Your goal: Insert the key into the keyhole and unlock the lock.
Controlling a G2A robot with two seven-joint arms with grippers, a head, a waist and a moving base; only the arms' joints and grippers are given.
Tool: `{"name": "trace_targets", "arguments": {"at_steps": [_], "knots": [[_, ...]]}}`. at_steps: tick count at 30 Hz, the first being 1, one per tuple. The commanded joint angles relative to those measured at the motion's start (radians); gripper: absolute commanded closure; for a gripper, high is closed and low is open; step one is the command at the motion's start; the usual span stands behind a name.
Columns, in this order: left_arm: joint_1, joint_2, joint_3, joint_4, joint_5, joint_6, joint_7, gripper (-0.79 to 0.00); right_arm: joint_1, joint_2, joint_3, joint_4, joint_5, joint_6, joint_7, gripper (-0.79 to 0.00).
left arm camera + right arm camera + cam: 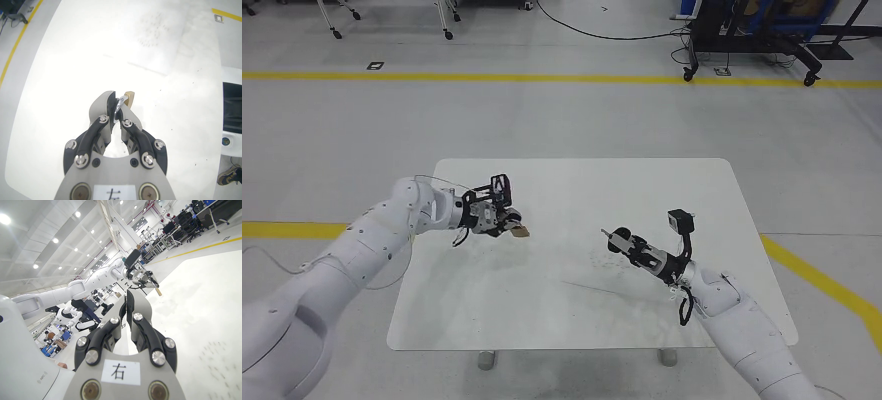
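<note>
Both grippers hang above the counter (582, 310), well apart. The left gripper (118, 100) is clenched on the shackle (116, 111) of the lock (130, 98), its brass body protruding. The right gripper (127, 295) is clenched; a thin tip, likely the key (604, 232), protrudes. We align the key with the keyhole before advancing, then turn gently.

Count of items:
- Lock (129, 98): 1, with a brass body and one silver shackle.
- Key (606, 233): 1, a thin metal sliver in the top view.
- Grippers: 2, the left gripper (118, 99) and the right gripper (127, 297), with two fingers apiece.
- Worktop (582, 300): 1, white, with rounded corners.
</note>
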Motion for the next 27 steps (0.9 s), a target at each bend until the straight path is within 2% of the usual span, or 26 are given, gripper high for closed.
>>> {"name": "trace_targets", "arguments": {"at_steps": [1, 4, 5, 6, 8, 10, 13, 16, 18, 21, 27], "knots": [[-0.001, -0.001, 0.001, 0.003, 0.001, 0.001, -0.011, 0.000, 0.000, 0.000, 0.000, 0.000, 0.000, 0.000, 0.000, 0.000], [0.006, -0.001, -0.002, 0.000, -0.013, -0.001, 0.001, 0.000, 0.000, 0.000, 0.000, 0.000, 0.000, 0.000, 0.000, 0.000], [0.024, -0.001, -0.011, -0.001, -0.058, -0.002, 0.041, 0.000, 0.000, 0.000, 0.000, 0.000, 0.000, 0.000, 0.000, 0.000], [0.051, -0.001, -0.020, 0.019, -0.134, -0.002, 0.091, 0.000, 0.000, 0.000, -0.001, -0.001, 0.000, 0.006, -0.002, 0.000], [0.086, -0.011, -0.030, 0.081, -0.302, -0.002, 0.120, 0.000, 0.015, -0.009, -0.022, -0.005, -0.010, 0.065, -0.030, 0.000], [0.118, -0.031, -0.019, 0.077, -0.509, -0.002, 0.119, 0.000, 0.040, -0.025, -0.063, -0.005, 0.011, 0.101, -0.067, 0.000], [0.128, -0.059, 0.012, 0.066, -0.833, -0.002, -0.016, 0.000, 0.083, -0.050, -0.123, 0.005, 0.036, 0.125, -0.124, 0.000], [0.110, -0.082, 0.024, 0.073, -1.133, -0.002, -0.251, 0.000, 0.119, -0.074, -0.170, 0.017, 0.055, 0.132, -0.177, 0.000], [0.085, -0.096, 0.024, 0.111, -1.266, -0.002, -0.425, 0.000, 0.138, -0.088, -0.191, 0.031, 0.066, 0.132, -0.213, 0.000], [0.077, -0.099, 0.024, 0.120, -1.271, -0.002, -0.451, 0.000, 0.156, -0.104, -0.216, 0.054, 0.111, 0.119, -0.241, 0.000], [0.086, -0.099, 0.026, 0.104, -1.237, 0.021, -0.462, 0.000, 0.156, -0.104, -0.216, 0.054, 0.111, 0.119, -0.241, 0.000]]}}
